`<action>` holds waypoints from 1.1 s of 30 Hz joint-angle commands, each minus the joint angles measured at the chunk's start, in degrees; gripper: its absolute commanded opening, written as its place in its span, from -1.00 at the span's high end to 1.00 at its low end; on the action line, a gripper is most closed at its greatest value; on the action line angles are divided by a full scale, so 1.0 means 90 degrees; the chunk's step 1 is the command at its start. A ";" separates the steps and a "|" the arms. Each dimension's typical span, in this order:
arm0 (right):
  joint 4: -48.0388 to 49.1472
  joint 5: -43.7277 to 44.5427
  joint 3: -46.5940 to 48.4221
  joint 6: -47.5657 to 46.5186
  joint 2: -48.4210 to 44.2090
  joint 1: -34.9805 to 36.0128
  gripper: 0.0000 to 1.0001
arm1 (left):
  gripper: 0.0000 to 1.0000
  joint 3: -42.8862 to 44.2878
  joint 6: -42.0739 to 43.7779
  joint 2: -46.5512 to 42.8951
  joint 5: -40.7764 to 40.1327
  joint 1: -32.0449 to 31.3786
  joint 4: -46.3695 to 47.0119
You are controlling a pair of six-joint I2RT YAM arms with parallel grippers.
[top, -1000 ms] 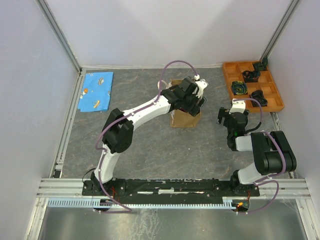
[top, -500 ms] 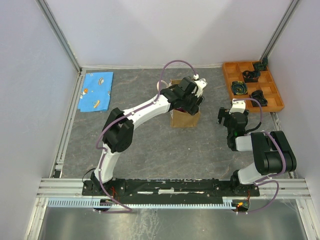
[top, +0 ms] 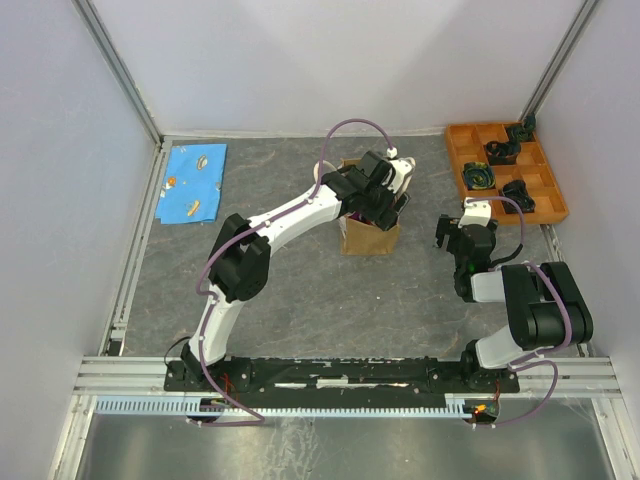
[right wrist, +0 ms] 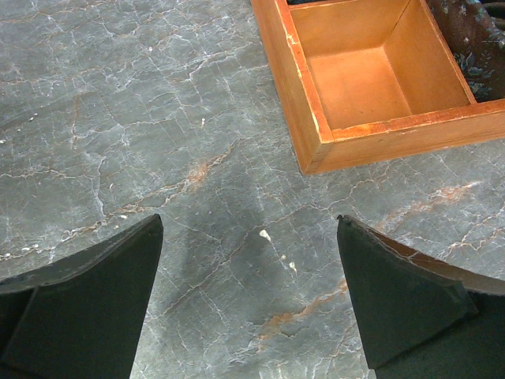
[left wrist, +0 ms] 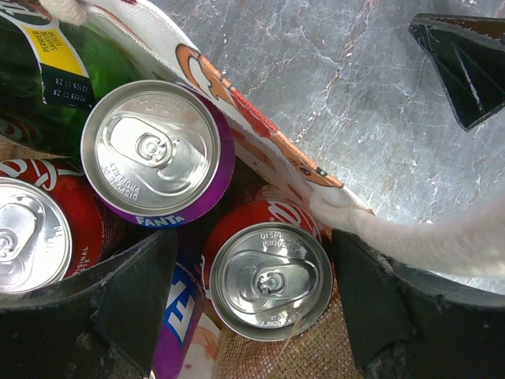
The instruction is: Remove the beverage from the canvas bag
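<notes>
The canvas bag (top: pixel 366 236) stands mid-table, tan with a white rope handle (left wrist: pixel 418 241). In the left wrist view it holds several drinks: a red cola can (left wrist: pixel 271 280), a purple Fanta can (left wrist: pixel 154 150), another red can (left wrist: pixel 28 233) and a green bottle (left wrist: pixel 75 75). My left gripper (left wrist: pixel 256 304) is open, low in the bag's mouth, with its fingers on either side of the red cola can. In the top view it (top: pixel 387 196) covers the bag's opening. My right gripper (right wrist: pixel 248 300) is open and empty over bare table.
An orange compartment tray (top: pixel 545 195) with dark items stands at the back right, and its corner (right wrist: pixel 316 146) lies just ahead of the right gripper. A blue cloth (top: pixel 193 182) lies at the back left. A black pointed part (left wrist: pixel 465 67) shows beyond the bag.
My left gripper has shifted slightly over the bag and sits lower in its mouth. The right arm has not moved.
</notes>
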 commanded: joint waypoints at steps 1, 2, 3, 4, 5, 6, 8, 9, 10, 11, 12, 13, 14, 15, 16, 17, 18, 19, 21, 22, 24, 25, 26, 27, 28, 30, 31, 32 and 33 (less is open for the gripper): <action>0.0169 -0.0040 0.0173 -0.0012 -0.0060 -0.0015 -0.99 | -0.72 -0.0064 0.0346 0.0427 0.0054 0.0019 -0.1338; 0.0173 -0.0040 0.0173 -0.0012 -0.0062 -0.0015 -0.99 | -0.70 -0.0064 0.0375 0.0404 0.0084 0.0026 -0.1372; 0.0174 -0.0041 0.0171 -0.0011 -0.0057 -0.0014 -0.99 | -0.67 -0.0069 0.0412 0.0379 0.0122 0.0027 -0.1400; 0.0174 -0.0040 0.0173 -0.0015 -0.0058 -0.0015 -0.99 | -0.64 -0.0062 0.0451 0.0371 0.0177 0.0035 -0.1420; 0.0174 -0.0040 0.0173 -0.0014 -0.0057 -0.0009 -0.99 | -0.60 -0.0059 0.0482 0.0378 0.0246 0.0048 -0.1437; 0.0174 -0.0040 0.0172 -0.0015 -0.0059 -0.0015 -0.99 | -0.54 -0.0033 0.0511 0.0394 0.0304 0.0055 -0.1477; 0.0174 -0.0040 0.0173 -0.0012 -0.0062 -0.0014 -0.99 | -0.50 0.0000 0.0574 0.0449 0.0424 0.0060 -0.1585; 0.0174 -0.0040 0.0173 -0.0010 -0.0058 -0.0009 -0.99 | -0.49 0.0007 0.0601 0.0471 0.0467 0.0063 -0.1644; 0.0174 -0.0044 0.0172 -0.0013 -0.0058 -0.0017 -0.99 | -0.50 -0.0022 0.0621 0.0470 0.0523 0.0056 -0.1681; 0.0174 -0.0040 0.0173 -0.0009 -0.0055 -0.0014 -0.99 | -0.50 -0.0076 0.0640 0.0456 0.0549 0.0058 -0.1698; 0.0174 -0.0040 0.0173 -0.0013 -0.0059 -0.0017 -0.99 | -0.51 -0.0138 0.0647 0.0434 0.0572 0.0058 -0.1696; 0.0174 -0.0040 0.0173 -0.0009 -0.0060 -0.0016 -0.99 | -0.52 -0.0184 0.0654 0.0416 0.0587 0.0060 -0.1699; 0.0174 -0.0040 0.0169 -0.0017 -0.0062 -0.0014 -0.99 | -0.54 -0.0222 0.0673 0.0410 0.0593 0.0066 -0.1709; 0.0174 -0.0040 0.0173 -0.0014 -0.0064 -0.0014 -0.99 | -0.58 -0.0242 0.0679 0.0414 0.0596 0.0063 -0.1737; 0.0174 -0.0040 0.0173 -0.0011 -0.0061 -0.0014 -0.99 | -0.61 -0.0243 0.0697 0.0432 0.0593 0.0060 -0.1764; 0.0174 -0.0042 0.0169 -0.0011 -0.0063 -0.0019 -0.99 | -0.63 -0.0241 0.0705 0.0459 0.0600 0.0063 -0.1803; 0.0174 -0.0045 0.0173 -0.0008 -0.0058 -0.0018 -0.99 | -0.64 -0.0243 0.0714 0.0480 0.0626 0.0062 -0.1829; 0.0174 -0.0040 0.0172 -0.0014 -0.0062 -0.0016 -0.99 | -0.64 -0.0242 0.0700 0.0507 0.0627 0.0061 -0.1854; 0.0174 -0.0040 0.0169 -0.0014 -0.0055 -0.0014 -0.99 | -0.50 -0.0257 0.0685 0.0540 0.0663 0.0061 -0.1876; 0.0174 -0.0040 0.0173 -0.0009 -0.0060 -0.0018 -0.99 | -0.38 -0.0259 0.0682 0.0553 0.0694 0.0063 -0.1894; 0.0174 -0.0040 0.0173 -0.0012 -0.0060 -0.0017 -0.99 | 0.04 -0.0256 0.0672 0.0582 0.0721 0.0064 -0.1920; 0.0174 -0.0040 0.0173 -0.0009 -0.0058 -0.0014 -0.99 | 0.34 -0.0237 0.0668 0.0592 0.0737 0.0062 -0.1936; 0.0169 -0.0044 0.0172 -0.0012 -0.0061 -0.0019 -0.99 | 0.60 -0.0200 0.0672 0.0603 0.0749 0.0063 -0.1967; 0.0173 -0.0040 0.0171 -0.0009 -0.0061 -0.0018 -0.99 | 0.77 -0.0158 0.0677 0.0611 0.0761 0.0062 -0.2037; 0.0174 -0.0040 0.0171 -0.0011 -0.0057 -0.0016 -0.99 | 0.91 -0.0097 0.0691 0.0621 0.0770 0.0062 -0.2088; 0.0174 -0.0040 0.0169 -0.0010 -0.0064 -0.0019 -0.99 | 0.94 0.0018 0.0705 0.0588 0.0800 0.0056 -0.2139; 0.0174 -0.0040 0.0170 -0.0008 -0.0065 -0.0015 -0.99 | 0.94 0.0081 0.0705 0.0549 0.0820 0.0050 -0.2134; 0.0174 -0.0040 0.0173 -0.0009 -0.0065 -0.0014 -0.99 | 0.94 0.0169 0.0705 0.0491 0.0859 0.0048 -0.2132; 0.0174 -0.0040 0.0173 -0.0008 -0.0064 -0.0019 -0.99 | 0.94 0.0282 0.0699 0.0445 0.0882 0.0047 -0.2131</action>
